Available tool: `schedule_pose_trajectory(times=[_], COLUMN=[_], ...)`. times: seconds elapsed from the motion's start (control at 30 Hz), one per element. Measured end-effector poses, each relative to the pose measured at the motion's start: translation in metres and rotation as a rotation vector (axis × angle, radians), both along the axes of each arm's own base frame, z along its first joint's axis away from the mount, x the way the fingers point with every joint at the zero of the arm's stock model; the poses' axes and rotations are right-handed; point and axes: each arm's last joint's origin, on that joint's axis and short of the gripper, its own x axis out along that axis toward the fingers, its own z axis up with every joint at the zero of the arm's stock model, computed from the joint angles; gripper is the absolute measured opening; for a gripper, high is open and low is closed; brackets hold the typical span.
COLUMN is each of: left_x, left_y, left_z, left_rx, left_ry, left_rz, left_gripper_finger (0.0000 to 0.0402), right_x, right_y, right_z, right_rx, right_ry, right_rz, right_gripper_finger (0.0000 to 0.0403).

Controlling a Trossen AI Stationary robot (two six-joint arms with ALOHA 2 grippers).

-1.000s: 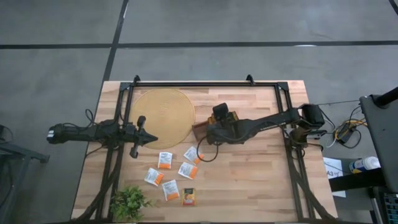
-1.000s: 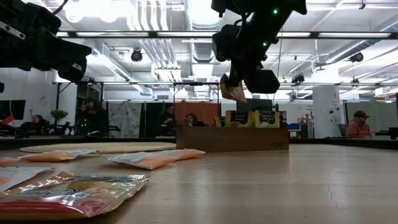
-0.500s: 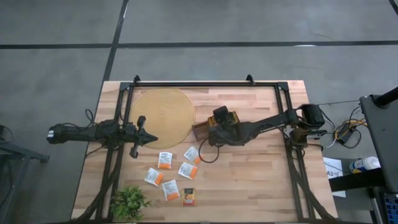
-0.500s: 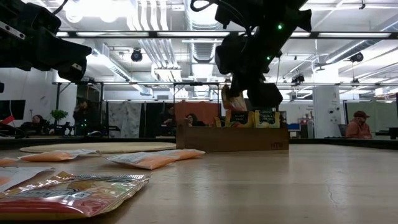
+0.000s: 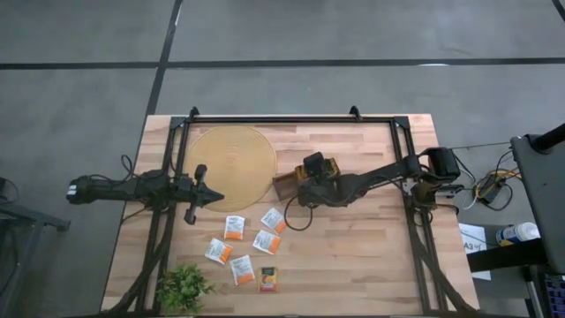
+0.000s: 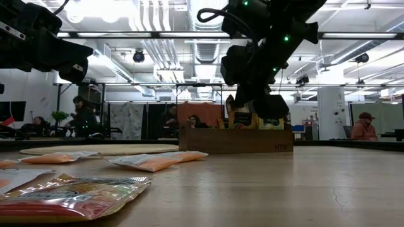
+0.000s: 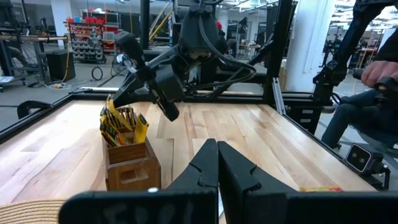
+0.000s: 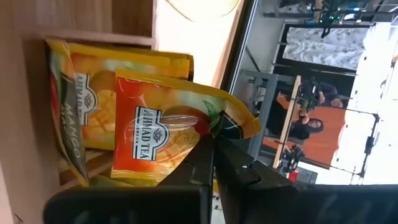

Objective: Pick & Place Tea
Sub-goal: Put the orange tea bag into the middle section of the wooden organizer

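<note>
Wooden tray [image 8: 25,93]: "AHMAD TEA" sachet [image 8: 158,146] (mango)

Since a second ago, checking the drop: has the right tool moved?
Yes. The right tool, shut on a tea sachet, has come down toward the wooden tray.

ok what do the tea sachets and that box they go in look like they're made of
Tea sachets: glossy printed foil or plastic film, judging by sheen and crinkled edges; can't tell which. Box: brown wood, seemingly unpainted, grain showing, like the lighter plank table.
</note>
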Motion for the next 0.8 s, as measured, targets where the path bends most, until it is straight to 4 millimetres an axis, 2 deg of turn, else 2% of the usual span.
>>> schedule_pose_trajectory(times=[0.23, 0.47, 0.8], left_x=[0.0, 0.0, 0.0], left_y=[0.0, 0.0, 0.0], left_z=[-0.0001, 0.0, -0.0001], left_rx=[0.0, 0.0, 0.0], left_ry=[0.0, 0.0, 0.001], left_rz=[0.0, 0.0, 0.0], left_gripper_finger=[0.0, 0.0, 0.0], right_x=[0.0004, 0.0038, 0.004], right_y=[-0.0069, -0.0076, -0.0089], right_z=[-0.0004, -0.0009, -0.0012], right_rx=[0.007, 0.088, 0.098], right_ry=[-0.008, -0.031, -0.032], right_rz=[-0.02, 0.021, 0.021], right_gripper_finger=[0.0008, 0.0012, 0.0083])
